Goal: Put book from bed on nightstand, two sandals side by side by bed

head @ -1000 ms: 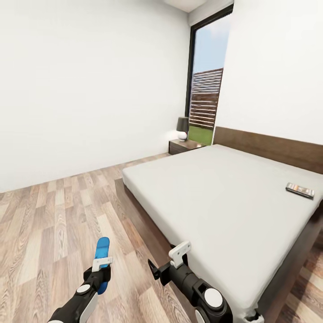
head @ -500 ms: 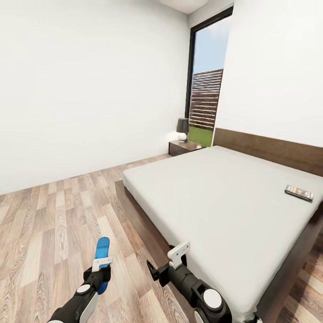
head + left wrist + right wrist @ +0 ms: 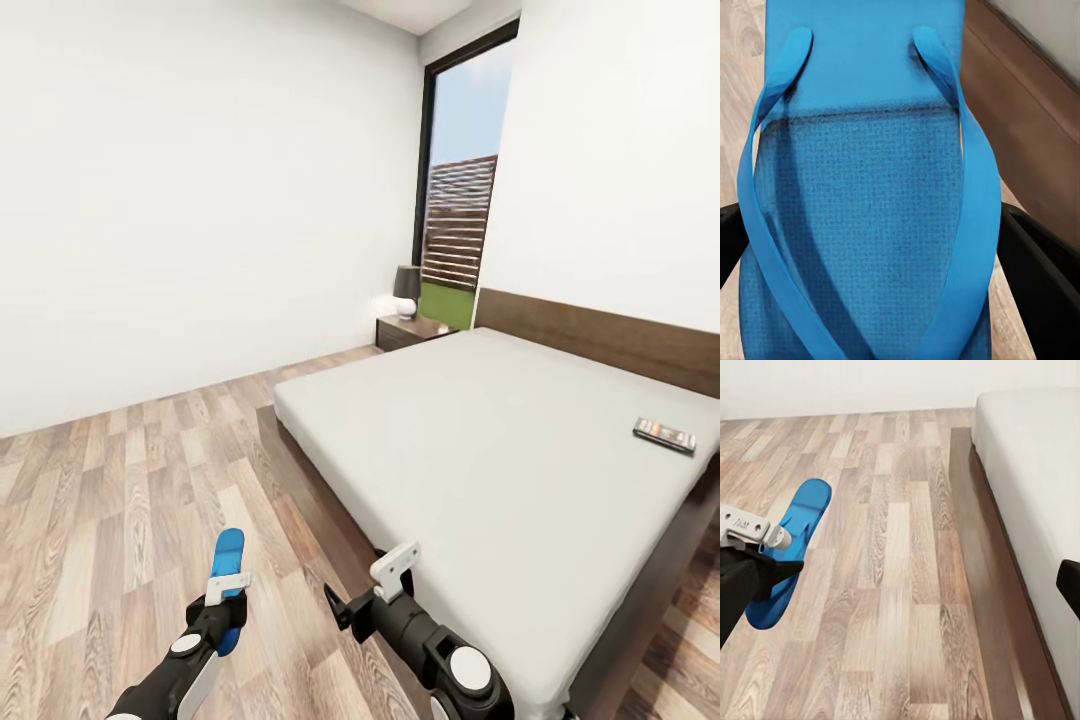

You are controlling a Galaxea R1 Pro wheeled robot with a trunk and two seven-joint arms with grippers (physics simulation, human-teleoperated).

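- Head view: the large low bed [image 3: 520, 470], with its dark brown wooden frame and plain light grey mattress, takes up the right of the white-walled bedroom.
- The thin book [image 3: 665, 434] lies flat on the mattress, near the bed's far side and not far from the headboard.
- A low dark brown wooden nightstand [image 3: 410, 330] stands at the bed's head corner, beside a tall black-framed window [image 3: 455, 190]; a dark-shaded lamp [image 3: 406, 289] sits on it.
- The left gripper [image 3: 226, 592] hangs over the wood-plank floor [image 3: 120, 500] off the bed's foot corner, clamped on a flat bright blue sandal [image 3: 228, 560] whose toe sticks out beyond the fingers.
- The right gripper [image 3: 375, 590] hangs just beside the bed's frame; whether its jaws are parted cannot be told.
- Left wrist view: the blue sandal [image 3: 862, 187] sits between two black fingers [image 3: 1042, 277], straps facing the camera, with the bed frame beside it.
- Right wrist view: the sandal [image 3: 791, 547] is in the left gripper [image 3: 757, 551] above the floor, well apart from the bed [image 3: 1035, 495].
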